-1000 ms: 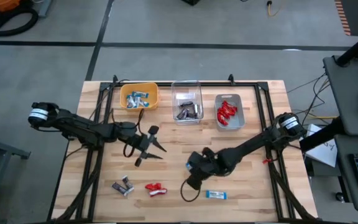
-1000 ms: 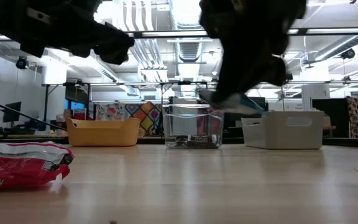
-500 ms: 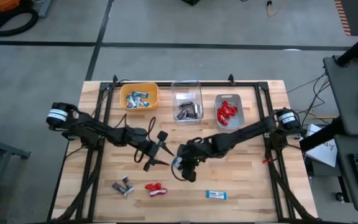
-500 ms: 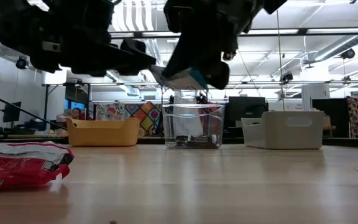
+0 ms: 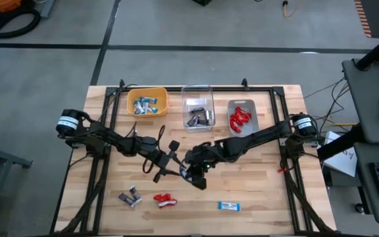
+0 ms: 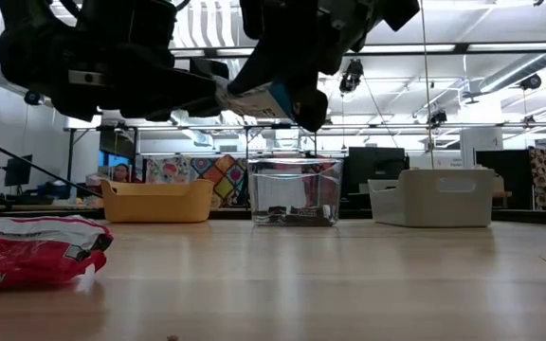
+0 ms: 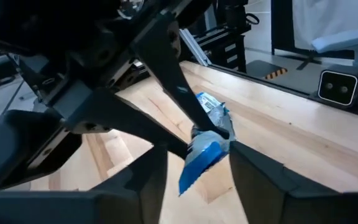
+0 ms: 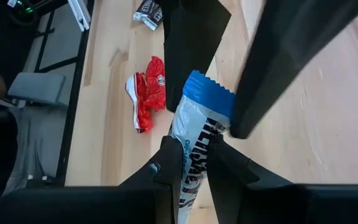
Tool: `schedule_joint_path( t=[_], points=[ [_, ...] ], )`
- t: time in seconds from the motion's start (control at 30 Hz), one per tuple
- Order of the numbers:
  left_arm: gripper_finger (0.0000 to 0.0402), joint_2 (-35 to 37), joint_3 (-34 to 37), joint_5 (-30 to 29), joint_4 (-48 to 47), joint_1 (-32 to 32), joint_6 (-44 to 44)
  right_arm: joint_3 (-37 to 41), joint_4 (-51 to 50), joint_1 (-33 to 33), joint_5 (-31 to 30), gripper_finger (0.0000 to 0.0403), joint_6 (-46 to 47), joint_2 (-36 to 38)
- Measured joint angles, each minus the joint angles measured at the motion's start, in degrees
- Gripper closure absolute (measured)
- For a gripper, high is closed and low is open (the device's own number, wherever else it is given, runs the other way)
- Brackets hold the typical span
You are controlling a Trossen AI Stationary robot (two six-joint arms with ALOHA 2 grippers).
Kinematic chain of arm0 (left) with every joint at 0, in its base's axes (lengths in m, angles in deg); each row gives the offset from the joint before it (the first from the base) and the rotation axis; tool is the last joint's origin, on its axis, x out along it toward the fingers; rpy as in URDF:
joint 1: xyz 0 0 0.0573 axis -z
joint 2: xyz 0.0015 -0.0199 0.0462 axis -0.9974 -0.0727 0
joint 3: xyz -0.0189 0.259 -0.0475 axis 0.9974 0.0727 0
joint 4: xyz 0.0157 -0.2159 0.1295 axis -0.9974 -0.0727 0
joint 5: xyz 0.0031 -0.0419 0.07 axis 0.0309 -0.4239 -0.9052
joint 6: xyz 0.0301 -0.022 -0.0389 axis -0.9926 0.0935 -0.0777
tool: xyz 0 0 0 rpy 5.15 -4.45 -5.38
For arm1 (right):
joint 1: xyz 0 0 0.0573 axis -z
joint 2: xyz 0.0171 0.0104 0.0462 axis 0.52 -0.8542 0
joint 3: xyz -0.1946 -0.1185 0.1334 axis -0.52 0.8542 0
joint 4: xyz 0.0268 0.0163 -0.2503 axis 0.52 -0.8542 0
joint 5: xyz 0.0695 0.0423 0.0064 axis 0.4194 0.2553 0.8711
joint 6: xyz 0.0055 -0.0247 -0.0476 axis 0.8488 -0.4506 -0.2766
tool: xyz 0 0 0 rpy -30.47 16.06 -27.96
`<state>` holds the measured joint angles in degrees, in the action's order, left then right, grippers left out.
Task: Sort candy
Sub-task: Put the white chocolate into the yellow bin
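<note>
My right gripper [image 8: 194,149] is shut on a blue-and-white candy [image 7: 207,146] held in the air over the table's middle. My left gripper [image 7: 196,163] is open. Its fingers [image 8: 191,43] stand on either side of the candy's blue crimped end [image 8: 209,93]. In the high view the two grippers meet tip to tip, left [image 5: 178,166] and right [image 5: 191,172]. Near the front edge lie two dark brown candies [image 5: 131,197], a red candy [image 5: 164,200] and another blue-and-white candy [image 5: 228,206], all flat on the wood. My right gripper pinches the candy's white middle part [image 8: 190,152] between its two fingers. The wrapper runs on past the fingertips to its free blue end, and the candy is lifted clear of the table [image 6: 268,99]. Whether my left gripper's fingers touch that blue end, I cannot tell.
Along the far edge stand a yellow bin [image 5: 147,102] with blue-and-white candies, a clear bin [image 5: 198,108] with dark brown ones and a grey bin [image 5: 243,117] with red ones. Dark frame rails [image 5: 107,151] run down both sides of the table.
My right gripper has carried the blue-and-white candy up and toward the table's left, away from the near edge, turning as it went. My left gripper has come down and toward the right, so its fingers now stand around the candy's blue end.
</note>
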<state>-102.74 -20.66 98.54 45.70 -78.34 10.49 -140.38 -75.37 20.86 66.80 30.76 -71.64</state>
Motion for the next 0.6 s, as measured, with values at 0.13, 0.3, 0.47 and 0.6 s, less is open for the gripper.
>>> schedule_joint_path(
  t=[0.13, 0.3, 0.47, 0.6],
  points=[
    [0.0310, -0.3, 0.0, 0.1, -0.2, 0.0, -0.3, 0.0, 0.0, 0.0, -0.1, 0.0346, -0.1, 0.0],
    [0.0390, 0.3, 0.0, 0.2, -0.3, 0.0, -0.9, 0.0, -0.1, 0.0, 0.2, 0.0341, 0.7, 0.0],
    [0.0393, 1.5, 0.1, -0.1, -1.9, 0.0, -0.1, 0.0, -0.3, 0.7, 1.6, 0.0302, 2.4, 0.1],
    [0.0399, 3.9, 0.1, -0.4, -5.9, 0.0, 0.8, 0.0, -2.4, 1.3, 1.5, 0.0264, 1.9, 1.3]
  ],
)
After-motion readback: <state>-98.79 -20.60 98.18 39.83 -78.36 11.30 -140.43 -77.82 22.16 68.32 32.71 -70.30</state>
